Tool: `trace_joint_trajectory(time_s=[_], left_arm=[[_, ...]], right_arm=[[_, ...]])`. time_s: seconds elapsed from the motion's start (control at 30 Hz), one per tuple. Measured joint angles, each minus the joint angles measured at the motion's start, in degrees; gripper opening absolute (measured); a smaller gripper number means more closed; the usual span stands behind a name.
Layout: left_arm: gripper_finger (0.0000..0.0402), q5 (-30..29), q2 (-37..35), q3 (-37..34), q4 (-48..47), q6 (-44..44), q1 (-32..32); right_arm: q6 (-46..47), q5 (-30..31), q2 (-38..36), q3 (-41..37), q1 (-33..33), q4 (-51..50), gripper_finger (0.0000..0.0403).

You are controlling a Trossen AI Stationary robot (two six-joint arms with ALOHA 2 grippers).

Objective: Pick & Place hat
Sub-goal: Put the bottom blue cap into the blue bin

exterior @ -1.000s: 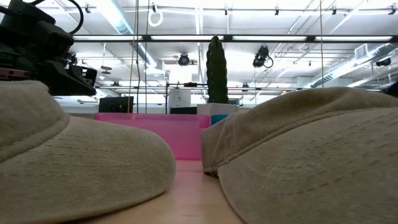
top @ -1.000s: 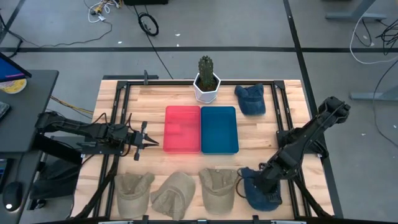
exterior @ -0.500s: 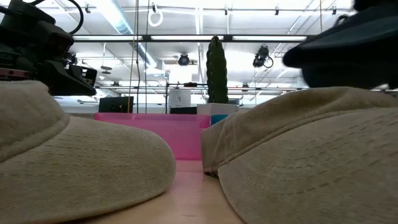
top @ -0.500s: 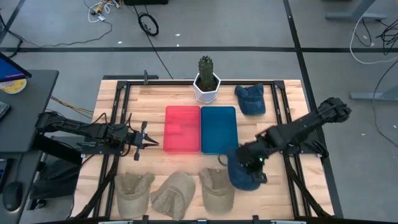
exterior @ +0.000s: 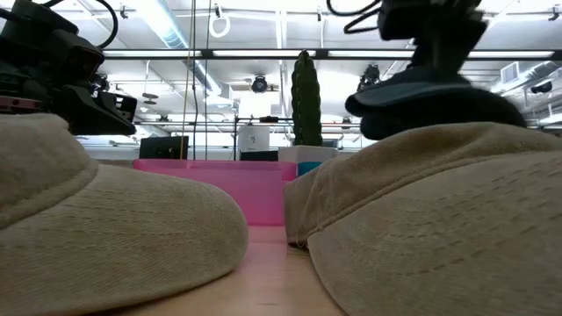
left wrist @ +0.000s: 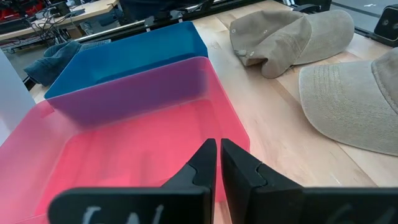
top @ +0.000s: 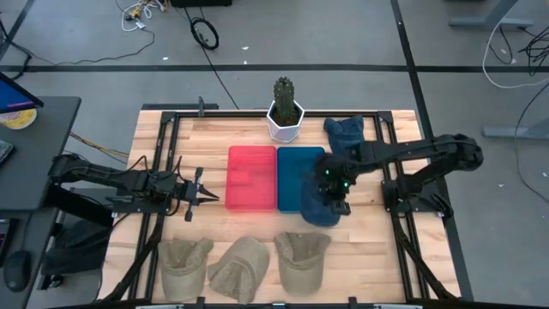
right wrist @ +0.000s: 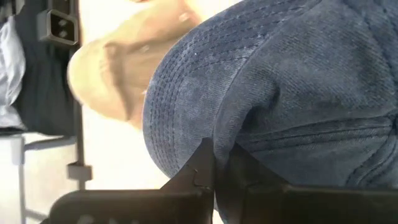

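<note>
My right gripper [top: 333, 184] is shut on a dark blue denim hat [top: 321, 208], which hangs over the right near part of the blue bin [top: 296, 176]. The low view shows the hat [exterior: 430, 101] in the air above the tan hats. My left gripper [top: 204, 198] is shut and empty, level, just left of the pink bin [top: 251, 178]. Three tan hats [top: 184, 266] [top: 240, 268] [top: 300, 257] lie crown up along the near edge. A second blue hat [top: 345, 136] lies at the far right. My right gripper pinches a bunched fold of the hat's denim crown [right wrist: 249, 134] between its two fingers [right wrist: 202, 169]. It comes from above, pointing down. The hat is lifted clear and hangs slack below the fingers, over the blue bin's right side.
A cactus in a white pot [top: 286, 112] stands behind the two bins at the far edge. The black frame rails [top: 390, 163] run along the table's sides. Bare wood [top: 377, 257] shows at the near right corner.
My right gripper has lifted the blue hat off the table's near right corner. It has carried the hat toward the far edge and the left, to the blue bin's right side. The hat now hangs clear of the table.
</note>
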Motion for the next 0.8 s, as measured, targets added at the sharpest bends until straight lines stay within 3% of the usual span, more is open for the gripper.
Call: trace_joint_trajectory(time_s=[0.47, 0.8], left_arm=[[0.0028, 0.0, 0.01, -0.01, 0.0, 0.0, -0.01], [0.0028, 0.0, -0.01, 0.0, 0.0, 0.0, 0.0]], right_arm=[[-13.48, 1.36, 7.5, 0.54, -10.1, 6.02, 0.0011], [-20.26, 4.68, 14.11, 10.77, -10.88, 2.36, 0.0011]])
